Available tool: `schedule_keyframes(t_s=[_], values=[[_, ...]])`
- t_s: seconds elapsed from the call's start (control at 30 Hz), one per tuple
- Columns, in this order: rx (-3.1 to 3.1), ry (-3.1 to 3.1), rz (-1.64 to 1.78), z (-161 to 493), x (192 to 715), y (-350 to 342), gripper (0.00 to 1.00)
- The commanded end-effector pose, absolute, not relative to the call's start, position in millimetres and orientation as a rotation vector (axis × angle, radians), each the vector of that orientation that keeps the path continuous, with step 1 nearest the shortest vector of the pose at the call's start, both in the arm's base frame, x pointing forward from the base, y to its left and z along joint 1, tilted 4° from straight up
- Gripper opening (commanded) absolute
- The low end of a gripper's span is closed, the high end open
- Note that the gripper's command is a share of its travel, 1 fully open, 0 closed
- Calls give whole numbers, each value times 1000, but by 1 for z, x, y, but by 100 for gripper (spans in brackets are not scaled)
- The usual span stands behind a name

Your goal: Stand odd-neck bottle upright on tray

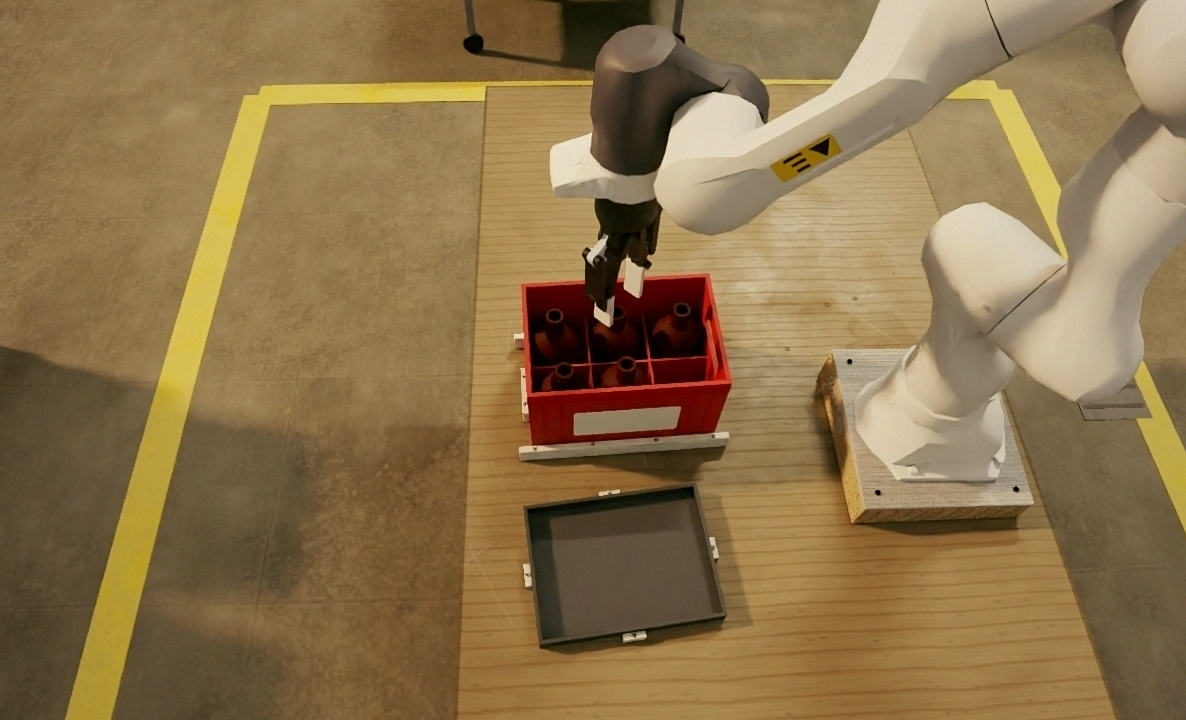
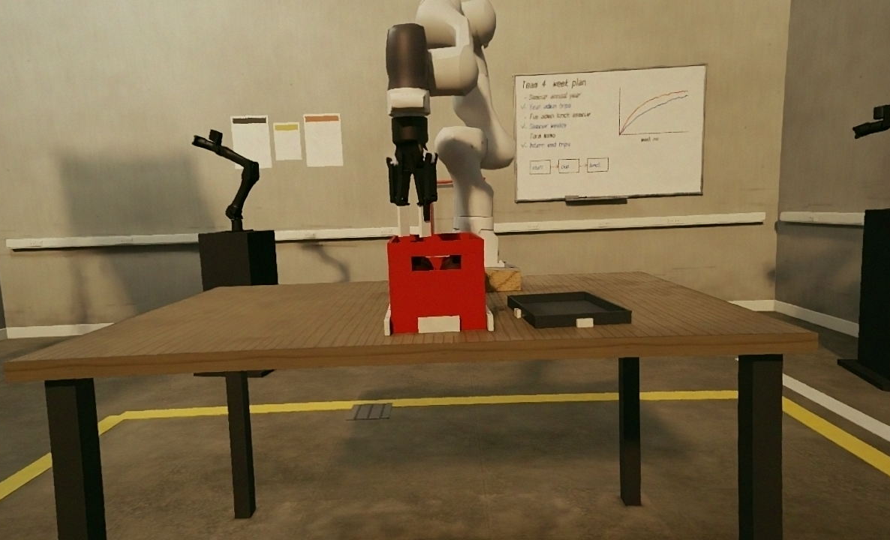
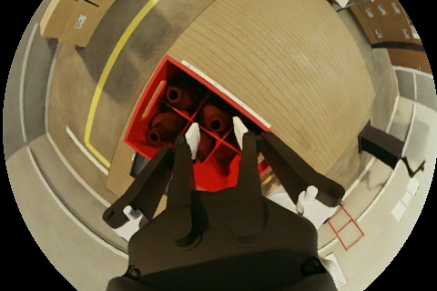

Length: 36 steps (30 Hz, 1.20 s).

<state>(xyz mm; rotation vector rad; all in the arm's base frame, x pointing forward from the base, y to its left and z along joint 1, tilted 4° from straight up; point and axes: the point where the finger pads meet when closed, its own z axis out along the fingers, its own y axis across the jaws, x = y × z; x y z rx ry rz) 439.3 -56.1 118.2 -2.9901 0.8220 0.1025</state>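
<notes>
The red crate (image 1: 547, 420) (image 2: 434, 295) (image 3: 138, 132) stands level. Its back row holds brown bottles at left (image 1: 554, 338) (image 3: 173, 95), middle (image 1: 617, 338) (image 3: 216, 123) and right (image 1: 678, 333). Its front row holds one at left (image 1: 563, 373) (image 3: 155, 135) and one in the middle (image 1: 626, 369); the front right compartment is empty. My gripper (image 1: 619, 296) (image 2: 413, 226) (image 3: 216, 127) is part open and empty, tips near rim height over the back middle bottle. A finger hides the back right bottle in the wrist view. I cannot tell which neck differs. The dark tray (image 1: 624, 568) (image 2: 569, 308) is empty and flat.
White strips (image 1: 624, 446) (image 2: 490, 321) flank the crate's foot. Small white blocks (image 1: 634, 636) (image 2: 584, 322) sit against the tray's sides. The tray lies in front of the crate in the top view. The arm's wooden base block (image 1: 946, 511) stands to the right.
</notes>
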Motion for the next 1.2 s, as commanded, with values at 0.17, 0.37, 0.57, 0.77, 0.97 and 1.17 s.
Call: schedule_keyframes(t_s=[0.17, 0.37, 0.57, 0.77, 0.97, 1.17], values=[[-2991, 814, 97, 110, 440, -55, 44], [-2991, 814, 97, 103, 440, -55, 44], [-2991, 814, 97, 95, 439, -55, 44], [-2991, 814, 97, 90, 439, -54, 44], [-2991, 814, 97, 85, 439, -54, 44], [-2991, 814, 97, 82, 439, -54, 44]])
